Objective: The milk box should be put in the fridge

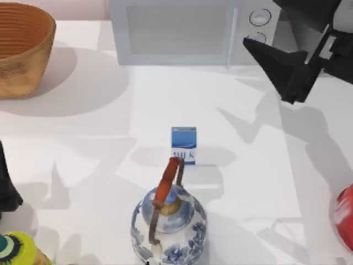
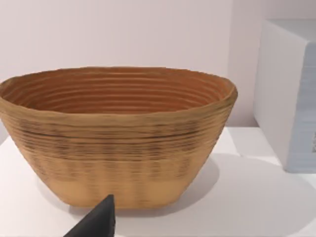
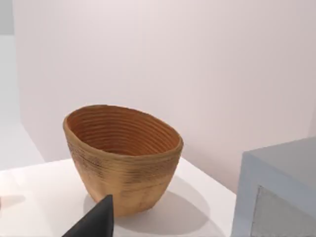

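The milk box (image 1: 183, 144) stands upright near the middle of the table, blue on top with a white band reading MILK. It is just behind the teapot's handle. The fridge is partly in view at the back right, mostly hidden behind my right arm. My right gripper (image 1: 276, 66) hovers high at the back right, in front of the microwave's knobs and well away from the carton. My left arm (image 1: 6, 187) sits parked at the table's left edge. Nothing is held by either gripper.
A blue-and-white teapot (image 1: 168, 221) with a brown handle stands in front of the carton. A white microwave (image 1: 176, 33) with two knobs is at the back centre. A woven basket (image 1: 22, 49) (image 2: 118, 133) (image 3: 123, 153) fills the back left. A red object (image 1: 345, 215) is at the right edge and a green-yellow object (image 1: 19, 251) at the front left.
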`<state>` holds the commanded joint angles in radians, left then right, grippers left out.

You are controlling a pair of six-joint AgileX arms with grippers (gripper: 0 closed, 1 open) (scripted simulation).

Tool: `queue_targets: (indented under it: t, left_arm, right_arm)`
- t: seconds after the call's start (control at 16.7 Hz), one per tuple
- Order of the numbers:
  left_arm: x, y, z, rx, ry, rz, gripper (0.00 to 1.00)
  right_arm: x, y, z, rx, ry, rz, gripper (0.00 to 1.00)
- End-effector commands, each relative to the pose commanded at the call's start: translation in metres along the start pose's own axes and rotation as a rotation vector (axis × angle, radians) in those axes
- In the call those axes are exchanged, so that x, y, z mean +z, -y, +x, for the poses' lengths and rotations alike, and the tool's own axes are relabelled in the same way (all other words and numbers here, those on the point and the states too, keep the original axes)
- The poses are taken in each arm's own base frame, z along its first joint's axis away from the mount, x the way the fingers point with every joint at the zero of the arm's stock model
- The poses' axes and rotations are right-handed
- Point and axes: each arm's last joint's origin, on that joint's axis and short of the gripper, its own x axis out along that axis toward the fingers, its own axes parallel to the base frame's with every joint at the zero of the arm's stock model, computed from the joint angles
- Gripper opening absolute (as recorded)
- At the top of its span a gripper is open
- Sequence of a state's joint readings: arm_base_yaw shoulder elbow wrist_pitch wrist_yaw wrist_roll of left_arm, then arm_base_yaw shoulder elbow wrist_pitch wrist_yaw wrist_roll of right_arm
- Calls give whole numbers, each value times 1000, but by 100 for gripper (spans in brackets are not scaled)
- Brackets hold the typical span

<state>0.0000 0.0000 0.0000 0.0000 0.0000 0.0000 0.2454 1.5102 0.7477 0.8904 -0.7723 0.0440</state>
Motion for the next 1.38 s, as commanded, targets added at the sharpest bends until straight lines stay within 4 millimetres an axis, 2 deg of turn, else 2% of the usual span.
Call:
queue_targets:
  t: [0.18,0.36,0.54,0.72,0.9,1.26,1.38]
  left_arm:
    - [0,0,0,0,0,0,100]
    - [0,0,0,0,0,0,100]
    - [0,0,0,0,0,0,100]
    - [0,0,0,0,0,0,100]
    - [0,0,0,0,0,0,100]
    - [0,0,0,0,0,0,100]
    - [0,0,0,0,0,0,100]
  right_arm:
    - [-52,17,46,200,-1,3,100]
    - [-118,23,74,359,-12,14,100]
    - [-183,23,82,467,-29,34,100]
    - [-231,21,73,517,-48,59,100]
    - [-253,22,62,525,-61,77,100]
    - [-253,20,64,526,-63,79,100]
    - [-252,16,75,525,-61,77,100]
